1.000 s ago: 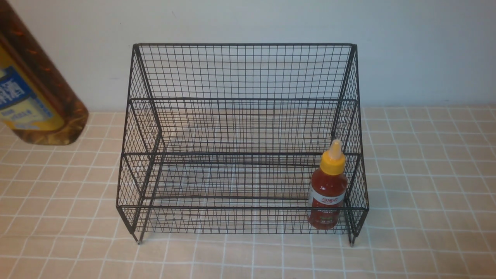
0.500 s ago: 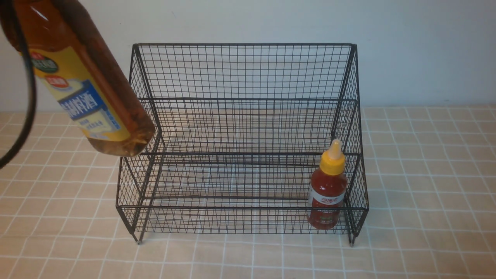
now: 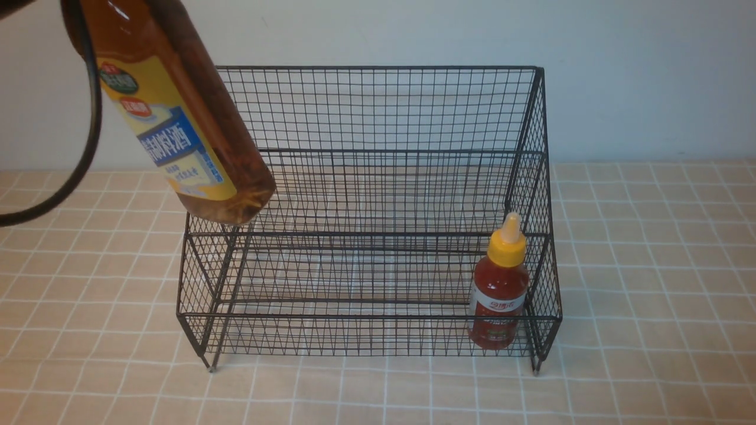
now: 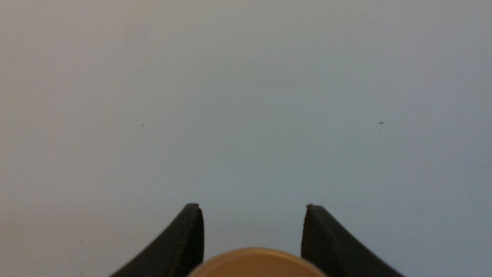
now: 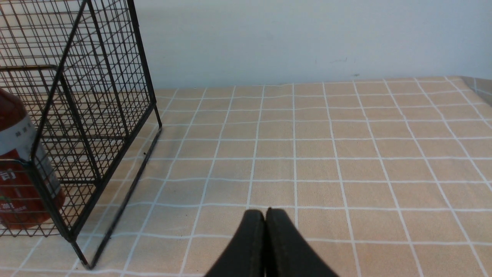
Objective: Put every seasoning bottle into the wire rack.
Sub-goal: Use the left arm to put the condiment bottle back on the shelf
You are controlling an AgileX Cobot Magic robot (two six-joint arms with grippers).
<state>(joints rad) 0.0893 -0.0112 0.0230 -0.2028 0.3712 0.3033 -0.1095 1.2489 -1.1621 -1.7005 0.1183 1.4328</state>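
Note:
The large amber bottle (image 3: 177, 112) with the yellow-blue label hangs tilted in the air over the upper left corner of the black wire rack (image 3: 369, 153), its base near the rack's left side. Its gold cap (image 4: 256, 263) sits between the fingers of my left gripper (image 4: 253, 207), which is shut on the bottle. The small red sauce bottle (image 3: 499, 289) with the yellow nozzle cap stands upright in the rack's lower tier at the right end; it also shows in the right wrist view (image 5: 19, 169). My right gripper (image 5: 265, 211) is shut and empty above the cloth, right of the rack (image 5: 100, 115).
A beige checked cloth (image 3: 649, 265) covers the table. A pale wall (image 3: 620, 71) stands just behind the rack. A black cable (image 3: 88, 136) loops down at the far left. The table's right edge (image 5: 478, 88) shows in the right wrist view.
The amber bottle has moved to the right, from the far left edge to above the rack's left side. The red bottle and rack have not moved.

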